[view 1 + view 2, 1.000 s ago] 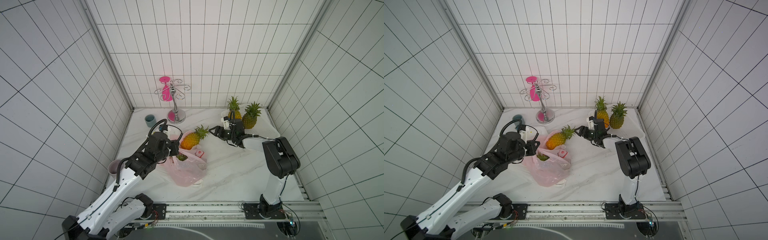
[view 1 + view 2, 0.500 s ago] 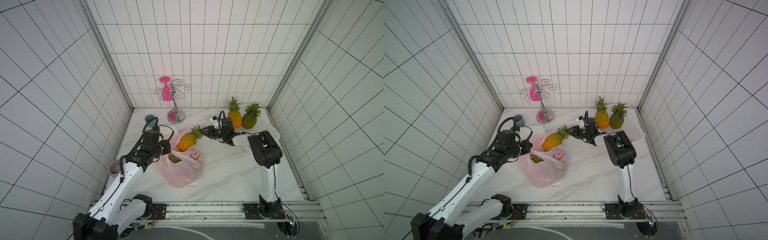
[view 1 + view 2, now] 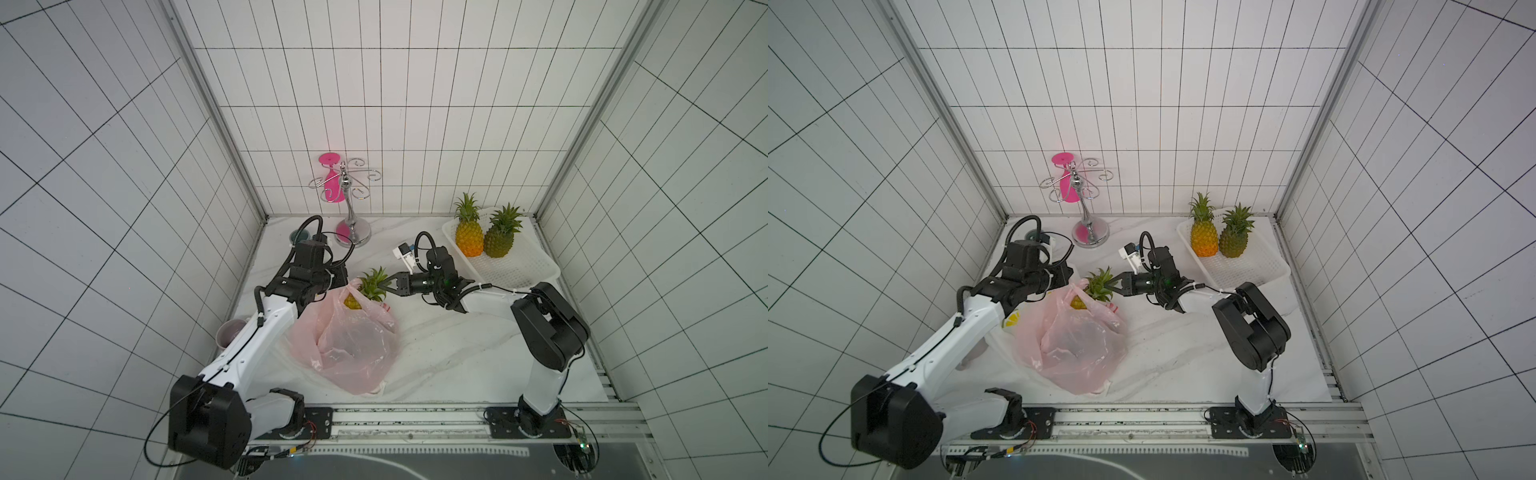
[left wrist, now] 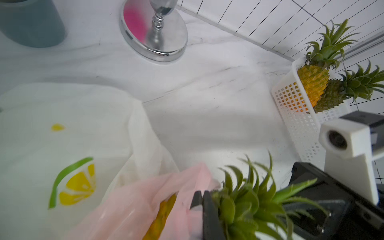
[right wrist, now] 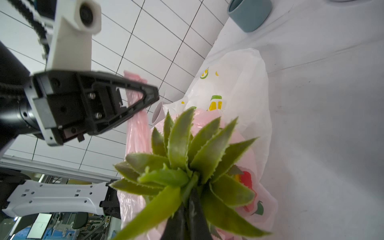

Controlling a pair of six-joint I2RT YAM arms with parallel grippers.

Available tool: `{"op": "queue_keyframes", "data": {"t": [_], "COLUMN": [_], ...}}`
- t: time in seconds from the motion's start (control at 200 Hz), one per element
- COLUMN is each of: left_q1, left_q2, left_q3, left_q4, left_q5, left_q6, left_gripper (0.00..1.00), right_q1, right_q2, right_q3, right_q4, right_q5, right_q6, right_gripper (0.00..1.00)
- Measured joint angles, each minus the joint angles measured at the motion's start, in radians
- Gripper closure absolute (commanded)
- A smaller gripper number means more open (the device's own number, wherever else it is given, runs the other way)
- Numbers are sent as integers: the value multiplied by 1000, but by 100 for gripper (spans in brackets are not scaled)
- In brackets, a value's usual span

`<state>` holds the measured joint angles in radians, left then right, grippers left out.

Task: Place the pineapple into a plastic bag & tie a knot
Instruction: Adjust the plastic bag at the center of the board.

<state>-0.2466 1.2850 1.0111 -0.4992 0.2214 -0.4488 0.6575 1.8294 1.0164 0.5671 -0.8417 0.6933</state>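
The pineapple (image 3: 354, 302) stands with its yellow body in the mouth of the pink plastic bag (image 3: 353, 345) and its green crown (image 3: 374, 286) sticking out. My left gripper (image 3: 344, 286) is shut on the bag's raised handle, and the left wrist view shows pink film pinched in it (image 4: 200, 194). From the other side my right gripper (image 3: 390, 286) reaches in level, shut on the crown's leaves (image 5: 190, 199). Both top views show the pineapple (image 3: 1077, 302) and the bag (image 3: 1079, 340). The bag's film hides most of the fruit's body.
A white basket (image 3: 519, 268) at the back right holds two more pineapples (image 3: 469, 239). A chrome glass stand (image 3: 353, 232) with a pink glass and a blue-grey cup (image 3: 298, 237) stand at the back. A white lemon-print bag (image 4: 62, 145) lies under the pink one, and a pale cup (image 3: 227, 332) is at the left.
My right gripper has gone from open to shut on the crown. The pineapple has shifted left and tipped, body down, into the bag's mouth. The left gripper has kept its hold.
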Motion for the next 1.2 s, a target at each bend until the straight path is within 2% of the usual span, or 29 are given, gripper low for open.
{"op": "queue_keyframes", "data": {"t": [0.13, 0.265, 0.485, 0.615, 0.7, 0.76, 0.81, 1.059, 1.199], "left_q1": [-19, -87, -227, -307, -351, -373, -384, -364, -321], "left_q2": [168, 325, 640, 810, 851, 836, 796, 324, 177], "left_q3": [156, 375, 905, 1241, 1338, 1322, 1249, 418, 164], "left_q4": [-2, -48, -186, -249, -253, -242, -207, 70, 163], "left_q5": [44, 71, 110, 159, 203, 236, 257, 269, 249], "left_q6": [14, 35, 84, 117, 121, 121, 121, 79, 41], "left_gripper": [100, 100, 100, 100, 100, 100, 100, 100, 100], "right_q1": [16, -1, -130, -195, -190, -175, -161, -87, -74], "right_q2": [-26, -59, -206, -355, -465, -516, -537, -434, -343], "right_q3": [-25, -57, -169, -207, -207, -207, -207, -207, -206], "right_q4": [-25, -20, 70, 13, -69, -116, -146, -202, -173], "right_q5": [21, 51, 110, 198, 282, 325, 353, 441, 478], "right_q6": [-32, -26, 56, 39, -19, -47, -65, -153, -185], "right_gripper": [100, 100, 100, 100, 100, 100, 100, 100, 100]}}
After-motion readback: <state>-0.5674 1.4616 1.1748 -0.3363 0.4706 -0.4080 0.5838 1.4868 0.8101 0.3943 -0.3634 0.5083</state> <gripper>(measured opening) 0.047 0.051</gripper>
